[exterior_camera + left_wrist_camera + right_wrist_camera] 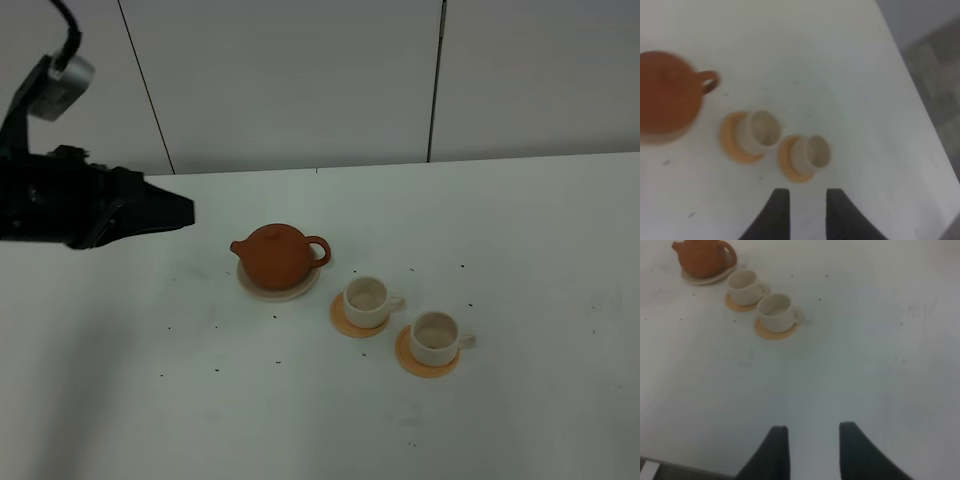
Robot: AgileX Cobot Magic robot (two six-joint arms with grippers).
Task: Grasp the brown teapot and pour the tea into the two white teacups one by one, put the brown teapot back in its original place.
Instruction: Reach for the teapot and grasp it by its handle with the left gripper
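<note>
The brown teapot (pixel 278 256) sits upright on its pale saucer (pixel 300 290), spout to the left and handle to the right. To its right stand the two white teacups (pixel 366 300) (pixel 436 336), each on an orange coaster. My left gripper (pixel 185 212) hovers up and to the left of the teapot, apart from it. In the left wrist view, the left gripper (pixel 806 195) is open and empty, with the teapot (pixel 665 95) and the cups (pixel 760 131) (pixel 812 152) beyond it. The right gripper (pixel 813 429) is open and empty, far from the teapot (pixel 702 257) and the cups (pixel 744 286) (pixel 776 311).
Orange coasters (pixel 352 325) (pixel 425 365) lie under the cups. The white table (pixel 520 260) carries small dark specks, and a pale panelled wall (pixel 300 80) stands behind it. The table's edge and grey floor (pixel 935 60) show in the left wrist view.
</note>
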